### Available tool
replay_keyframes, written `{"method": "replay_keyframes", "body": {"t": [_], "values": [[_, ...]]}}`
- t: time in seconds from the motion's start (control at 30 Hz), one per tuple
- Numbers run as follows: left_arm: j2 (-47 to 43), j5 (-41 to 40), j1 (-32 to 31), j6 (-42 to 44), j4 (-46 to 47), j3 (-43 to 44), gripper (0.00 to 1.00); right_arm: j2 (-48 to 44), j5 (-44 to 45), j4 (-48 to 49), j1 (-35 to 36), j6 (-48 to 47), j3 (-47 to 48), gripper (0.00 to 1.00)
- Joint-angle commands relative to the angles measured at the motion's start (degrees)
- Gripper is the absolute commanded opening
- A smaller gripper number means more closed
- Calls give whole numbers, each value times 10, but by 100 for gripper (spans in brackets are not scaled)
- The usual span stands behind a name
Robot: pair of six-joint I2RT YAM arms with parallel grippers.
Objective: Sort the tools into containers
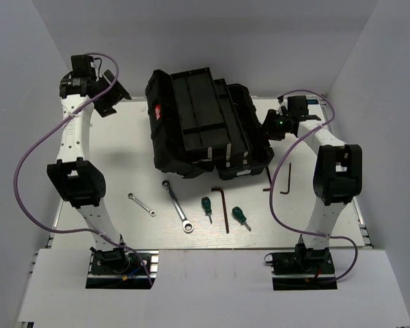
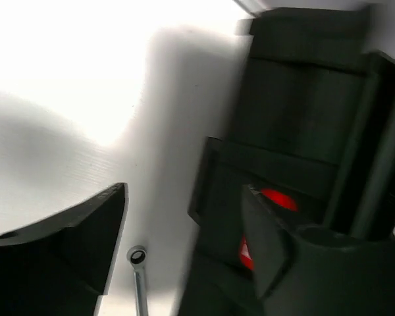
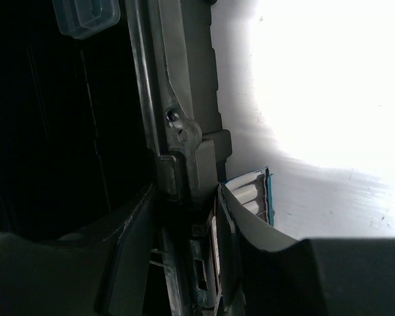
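Nearest the arm bases, the tools lie loose in a row on the counter (image 1: pixel 109 178): the shorter wrench (image 1: pixel 141 203), the longer wrench (image 1: pixel 177 205) just beside it, a green-handled screwdriver (image 1: pixel 206 206), a hex key (image 1: pixel 223 208) and the second screwdriver (image 1: pixel 240 217). A little further off, towards the right arm, two more hex keys (image 1: pixel 285 179) (image 1: pixel 268 179) lie close together.

Beyond them sits the toolbox (image 1: pixel 167 154), askew and apparently open, with no tool visible inside. So nothing is sorted yet, and the step in hand looks like readying the box.

At its right end the right gripper (image 3: pixel 184 191) has its jaws on either side of the box's rim, and they look clamped on it. Furthest off, at the far left, the left gripper (image 2: pixel 184 191) hangs above the counter beside the toolbox's red-marked end, jaws wide apart and holding nothing.

The next move, I judge, calls for that free arm to close its jaws up by the box's left end while the box is held steady.
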Motion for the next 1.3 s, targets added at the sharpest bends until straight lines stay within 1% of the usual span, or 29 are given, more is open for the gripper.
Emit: {"method": "replay_keyframes", "body": {"t": [0.0, 0.07, 0.1, 0.17, 0.2, 0.23, 0.3, 0.43, 0.53, 0.6, 0.63, 0.67, 0.7, 0.77, 0.9, 0.93, 0.97, 1.0, 1.03, 1.07, 1.1, 1.13, 1.17, 1.2, 1.27], "values": [[-51, -5, -14, 16, -23, 47, 77, -4, -30, -17, -2, 42, 1, 0], [-58, 30, -19, 35, -36, 42, 66, 10, -55, -14, 4, 84, 19, 0], [-63, 39, -19, 40, -36, 32, 46, 16, -59, -9, 5, 93, 25, 0], [-100, 44, -30, 46, -29, -12, 26, 19, -69, 0, 15, 128, 27, 0], [-114, 44, -31, 46, -21, -25, 20, 20, -76, 8, 28, 137, 27, 0], [-128, 44, -31, 51, -21, -46, 10, 20, -77, 9, 32, 143, 27, 0], [-162, 55, -37, 51, -14, -65, 7, 22, -85, 25, 48, 171, 19, 0], [-204, 62, -48, 46, -20, -111, 7, 31, -117, 58, 71, 234, -13, 0], [-233, 62, -59, 39, -20, -156, 7, 32, -130, 90, 89, 306, -25, 0], [-262, 56, -59, 28, -20, -176, 7, 32, -135, 123, 99, 330, -39, 0], [-271, 51, -64, 28, -25, -190, 7, 32, -136, 133, 103, 372, -46, 0], [-279, 51, -64, 28, -25, -196, 5, 36, -142, 144, 111, 383, -50, 0], [-291, 51, -64, 22, -25, -196, 3, 41, -144, 148, 114, 391, -49, 0], [-299, 63, -70, 21, -40, -202, 0, 46, -130, 124, 125, 368, -28, 0], [-313, 83, -91, 27, -72, -210, 0, 46, -127, 110, 119, 318, -15, 0], [-321, 98, -96, 32, -72, -238, 0, 45, -129, 105, 118, 304, -13, 6], [-341, 105, -106, 32, -72, -255, 0, 45, -135, 98, 113, 285, -11, 34], [-353, 112, -111, 32, -67, -271, 6, 42, -142, 95, 110, 275, -5, 44], [-364, 119, -117, 32, -67, -303, 8, 39, -150, 93, 109, 268, -3, 55], [-381, 126, -127, 37, -67, -314, 11, 33, -154, 90, 97, 246, -3, 60], [-388, 133, -132, 37, -67, -329, 19, 26, -175, 88, 92, 238, -1, 67], [-393, 139, -138, 44, -67, -335, 23, 18, -183, 76, 87, 227, 4, 70], [-394, 139, -148, 54, -67, -335, 28, 15, -184, 68, 77, 190, 9, 71], [-394, 147, -154, 59, -79, -340, 32, 2, -194, 45, 69, 174, 18, 73], [-394, 147, -169, 71, -90, -340, 35, -9, -195, 4, 60, 85, 28, 74]]}}
